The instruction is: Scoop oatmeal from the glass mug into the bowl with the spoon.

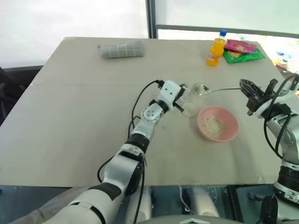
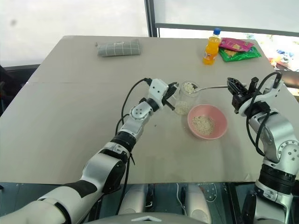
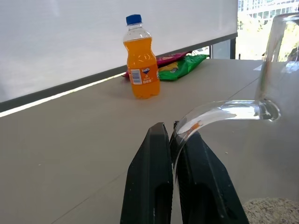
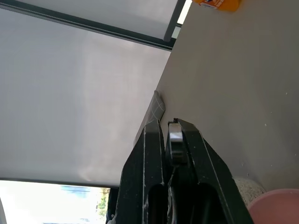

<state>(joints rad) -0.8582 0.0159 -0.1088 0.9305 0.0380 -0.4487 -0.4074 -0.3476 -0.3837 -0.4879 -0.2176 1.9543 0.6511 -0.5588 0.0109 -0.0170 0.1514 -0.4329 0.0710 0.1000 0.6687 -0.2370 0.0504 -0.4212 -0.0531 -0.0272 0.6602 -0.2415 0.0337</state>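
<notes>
The left gripper [image 3: 172,140] pinches the clear glass mug's [image 2: 187,99] curved handle while the right gripper [image 2: 232,91], held level, clamps the slim silver spoon [image 2: 205,87] over it.

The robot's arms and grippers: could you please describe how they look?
Both arms are jointed silver-white shells with black sections between the segments and loose black cables looping alongside. The left gripper and right gripper each end in two flat, tapering matte black fingers with recessed slots, mounted on white wrist housings.
</notes>
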